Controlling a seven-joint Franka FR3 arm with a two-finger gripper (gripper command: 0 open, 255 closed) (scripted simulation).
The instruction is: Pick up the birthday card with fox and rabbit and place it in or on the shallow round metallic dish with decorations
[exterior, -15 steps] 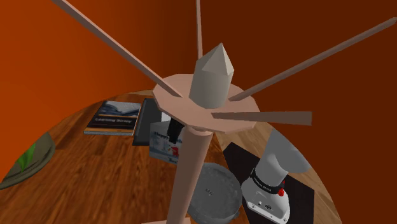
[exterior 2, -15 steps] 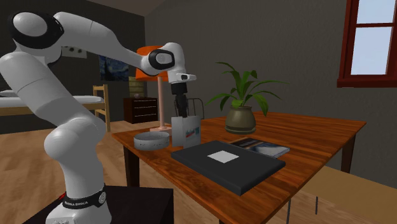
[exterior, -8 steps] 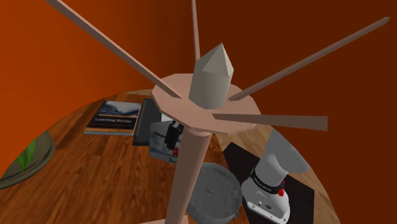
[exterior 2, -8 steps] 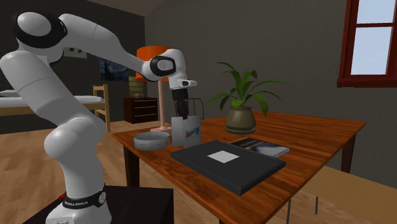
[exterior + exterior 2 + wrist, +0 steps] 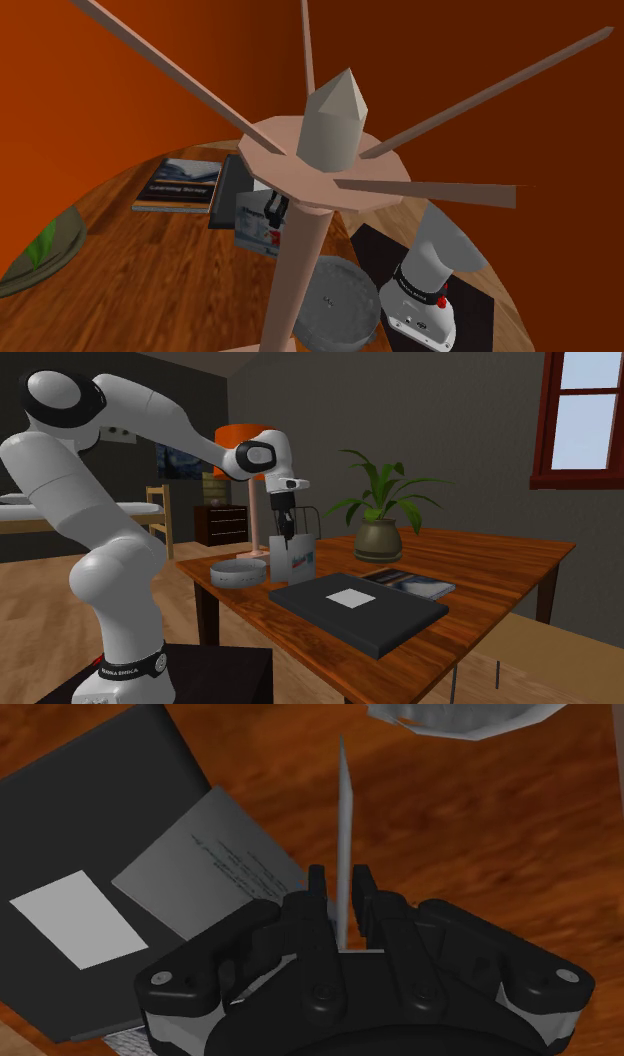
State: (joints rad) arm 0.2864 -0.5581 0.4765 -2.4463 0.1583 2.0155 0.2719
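The birthday card [image 5: 299, 561] stands upright on the wooden table, white with a coloured picture; it also shows as card [image 5: 256, 221] behind the lamp pole. My gripper [image 5: 285, 536] reaches down onto its top edge. In the wrist view the card [image 5: 344, 824] is seen edge-on as a thin grey sheet, and my gripper [image 5: 341, 892] is partly closed around it, the black fingers on either side not yet touching it. The shallow round grey dish [image 5: 238, 571] sits on the table just beside the card, toward the stand; it appears as dish [image 5: 336, 300] and dish [image 5: 455, 716].
A lamp's pink pole [image 5: 298, 270] and shade spokes block much of the shoulder view. A flat black folder [image 5: 356, 605] with a white label lies near the table's front edge. A book [image 5: 410, 584] and a potted plant [image 5: 379, 533] stand behind it.
My gripper came down onto the card's top edge, and its fingers are closing around the card but are not yet shut on it. The card and the dish have stayed in place.
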